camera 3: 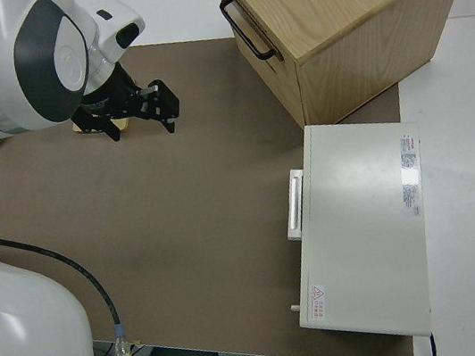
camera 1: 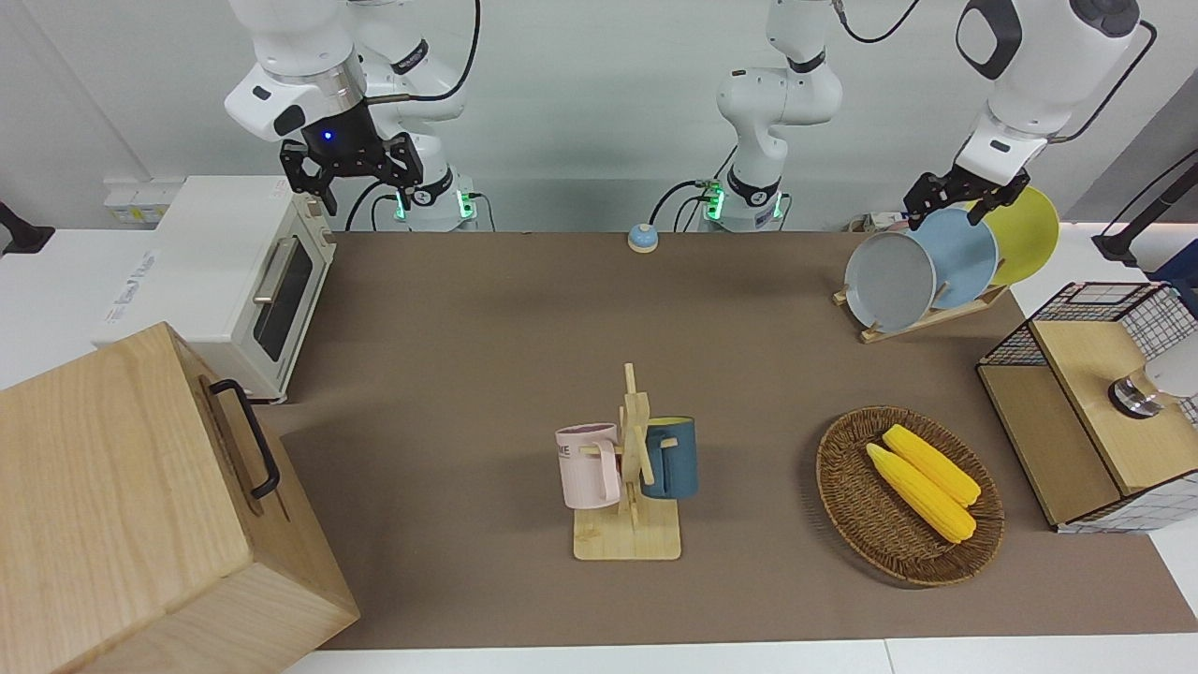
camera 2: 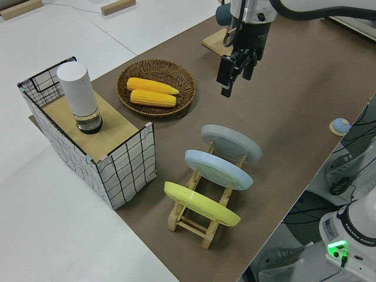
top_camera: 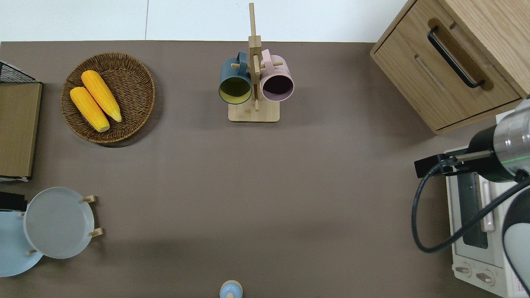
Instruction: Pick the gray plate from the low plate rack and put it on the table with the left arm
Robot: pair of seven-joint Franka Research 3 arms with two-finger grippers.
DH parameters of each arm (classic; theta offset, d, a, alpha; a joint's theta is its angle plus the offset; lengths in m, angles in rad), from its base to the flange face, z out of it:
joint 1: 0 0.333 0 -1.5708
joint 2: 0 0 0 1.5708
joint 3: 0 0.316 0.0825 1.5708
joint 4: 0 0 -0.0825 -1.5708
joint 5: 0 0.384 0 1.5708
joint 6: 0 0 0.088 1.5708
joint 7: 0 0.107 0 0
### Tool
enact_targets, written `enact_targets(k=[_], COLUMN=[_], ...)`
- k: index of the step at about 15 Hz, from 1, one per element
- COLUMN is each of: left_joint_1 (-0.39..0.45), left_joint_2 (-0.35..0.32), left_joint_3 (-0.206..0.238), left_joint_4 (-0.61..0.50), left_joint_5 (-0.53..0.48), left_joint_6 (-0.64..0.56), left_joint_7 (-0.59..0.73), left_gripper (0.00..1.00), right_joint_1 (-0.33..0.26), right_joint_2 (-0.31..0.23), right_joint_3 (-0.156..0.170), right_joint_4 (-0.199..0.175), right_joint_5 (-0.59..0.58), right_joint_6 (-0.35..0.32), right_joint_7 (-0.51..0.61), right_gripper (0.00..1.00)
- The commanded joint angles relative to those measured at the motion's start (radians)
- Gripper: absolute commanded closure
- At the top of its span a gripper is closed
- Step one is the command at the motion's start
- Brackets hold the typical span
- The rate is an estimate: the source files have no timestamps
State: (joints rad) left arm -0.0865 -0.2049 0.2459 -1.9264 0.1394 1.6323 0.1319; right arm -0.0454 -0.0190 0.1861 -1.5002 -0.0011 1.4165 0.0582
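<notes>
The gray plate (camera 1: 889, 281) stands on edge in the slot of the low plate rack (camera 1: 922, 318) farthest from the robots, at the left arm's end of the table (camera 1: 524, 328). It also shows in the overhead view (top_camera: 58, 222) and the left side view (camera 2: 231, 143). A sky-blue plate (camera 1: 964, 257) and a yellow plate (camera 1: 1025, 234) stand in the slots nearer to the robots. My left gripper (camera 1: 945, 213) is open and empty, up in the air over the edge of the sky-blue plate beside the gray plate (top_camera: 12, 201). My right gripper (camera 1: 342, 183) is open and parked.
A wicker basket (camera 1: 847, 505) with two corn cobs and a wire crate (camera 1: 1076, 309) with a wooden top stand farther from the robots than the rack. A mug stand (camera 1: 629, 468) holds two mugs mid-table. A toaster oven (camera 1: 234, 281) and a wooden cabinet (camera 1: 122, 505) are at the right arm's end.
</notes>
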Motion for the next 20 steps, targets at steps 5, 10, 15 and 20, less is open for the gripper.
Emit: enact_targets(k=[5,10,15,20], left_joint_1=[0.039,0.060,0.083,0.083], left_joint_2=[-0.074,-0.076,-0.076,-0.074], left_joint_3=[0.004,0.006,0.006,0.004], left_joint_4=[-0.245,-0.367,-0.437,-0.439], left_joint_5=[0.101,0.105,0.105,0.105], left_joint_6=[0.203,0.334,0.423,0.423], left_joint_7=[0.021,0.021,0.021,0.021], left_gripper=[0.01,0.01,0.01,0.21], right_joint_1=[-0.010,-0.010,-0.010,-0.010], right_joint_2=[-0.002,-0.002,-0.002,-0.002], right_joint_3=[0.006,0.006,0.006,0.006], right_joint_4=[0.006,0.006,0.006,0.006], right_joint_5=[0.010,0.010,0.010,0.010], right_joint_6=[-0.014,-0.014,-0.014,-0.014], right_joint_7=[0.000,0.000,0.000,0.000], right_gripper=[0.011,0.011,0.011,0.013])
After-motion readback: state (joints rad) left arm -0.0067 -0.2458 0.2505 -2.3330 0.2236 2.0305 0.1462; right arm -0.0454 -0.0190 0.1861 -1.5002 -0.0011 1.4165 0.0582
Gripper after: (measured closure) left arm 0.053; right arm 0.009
